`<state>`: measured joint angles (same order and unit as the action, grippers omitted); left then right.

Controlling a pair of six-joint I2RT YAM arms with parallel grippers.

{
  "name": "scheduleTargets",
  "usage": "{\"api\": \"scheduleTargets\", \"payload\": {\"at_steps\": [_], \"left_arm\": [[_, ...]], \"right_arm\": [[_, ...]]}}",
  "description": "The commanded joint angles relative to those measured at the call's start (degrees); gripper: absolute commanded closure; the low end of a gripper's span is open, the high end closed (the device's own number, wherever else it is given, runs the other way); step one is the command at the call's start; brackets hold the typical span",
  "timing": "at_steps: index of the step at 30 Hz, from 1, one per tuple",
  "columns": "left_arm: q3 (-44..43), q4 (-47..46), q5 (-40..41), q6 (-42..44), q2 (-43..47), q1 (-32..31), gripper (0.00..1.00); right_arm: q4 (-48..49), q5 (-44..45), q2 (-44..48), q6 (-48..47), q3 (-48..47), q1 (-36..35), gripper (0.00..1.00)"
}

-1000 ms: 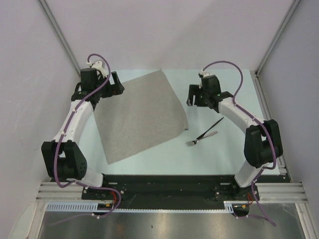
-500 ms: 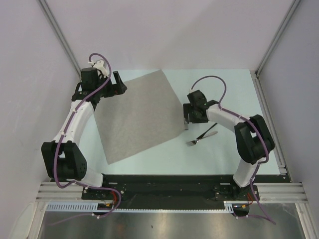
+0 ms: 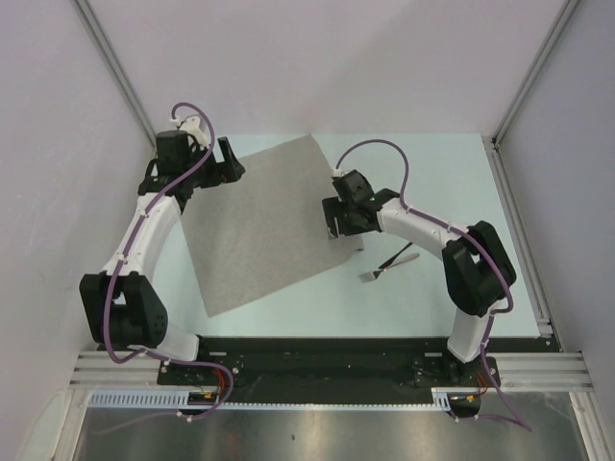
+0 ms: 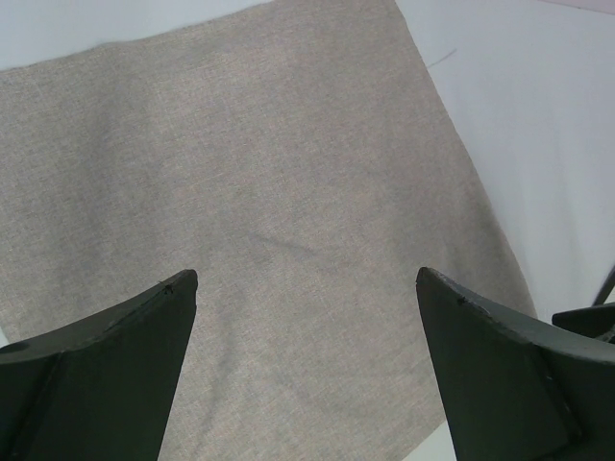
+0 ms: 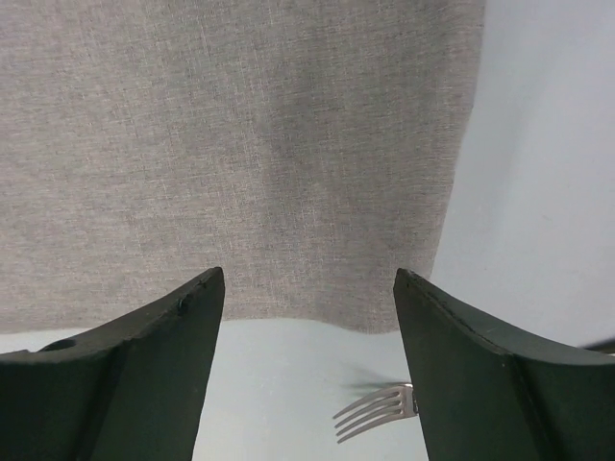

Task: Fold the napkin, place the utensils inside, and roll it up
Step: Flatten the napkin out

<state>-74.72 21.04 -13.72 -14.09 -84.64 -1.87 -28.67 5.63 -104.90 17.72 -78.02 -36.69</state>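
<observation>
Since a second earlier the right gripper [image 3: 333,223] had swung in from beyond the napkin's right edge to hang over the napkin's [image 3: 264,226] right corner, while the left arm had not shifted. At the napkin's far-left corner the left gripper [image 3: 228,161] hovered with its jaws spread wide, grasping nothing, and its wrist view looked down across bare cloth. The napkin lay flat and unfolded on the pale table [image 3: 432,163], turned like a diamond. Above the napkin's right corner the right gripper had its jaws apart and empty; its wrist view showed the cloth's edge between the fingers. Just right of that corner, off the cloth, lay the silver fork [image 3: 384,268], tines toward the napkin, with the thin dark utensil [image 3: 399,253] lying against it, its far end hidden under the right arm
</observation>
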Motion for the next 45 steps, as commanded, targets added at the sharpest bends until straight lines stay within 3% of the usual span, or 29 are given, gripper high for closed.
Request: {"api": "scheduleTargets", "payload": {"at_steps": [1, 9, 34, 37, 42, 44, 45], "left_arm": [[-1.9, -0.9, -0.5, -0.2, 1.9, -0.1, 0.00], [-1.7, -1.3, -1.8, -0.8, 1.8, -0.1, 0.01], [-1.9, -1.0, -2.3, -0.6, 1.6, -0.1, 0.00], [-2.0, -1.0, -2.3, -0.5, 1.5, -0.1, 0.00], [-2.0, -0.9, -2.5, -0.6, 1.5, -0.2, 0.00], [-2.0, -0.9, -2.5, -0.6, 1.5, -0.1, 0.00], [-2.1, -0.8, -2.4, -0.5, 1.6, -0.2, 0.00]], "right_arm": [[-1.3, 1.5, 5.5, 2.2, 1.7, 2.0, 0.26], [2.6, -1.2, 11.2, 5.5, 12.2, 9.4, 0.38], [4.9, -2.5, -1.3, 5.1, 8.8, 6.4, 0.46], [5.5, -2.9, -2.3, 5.2, 8.7, 6.2, 0.57], [4.8, -3.4, -3.7, 4.9, 7.3, 5.8, 0.63], [4.0, -3.0, -4.1, 4.6, 6.7, 5.7, 0.72], [2.7, -2.3, -4.1, 4.6, 6.1, 5.7, 0.84]]}}
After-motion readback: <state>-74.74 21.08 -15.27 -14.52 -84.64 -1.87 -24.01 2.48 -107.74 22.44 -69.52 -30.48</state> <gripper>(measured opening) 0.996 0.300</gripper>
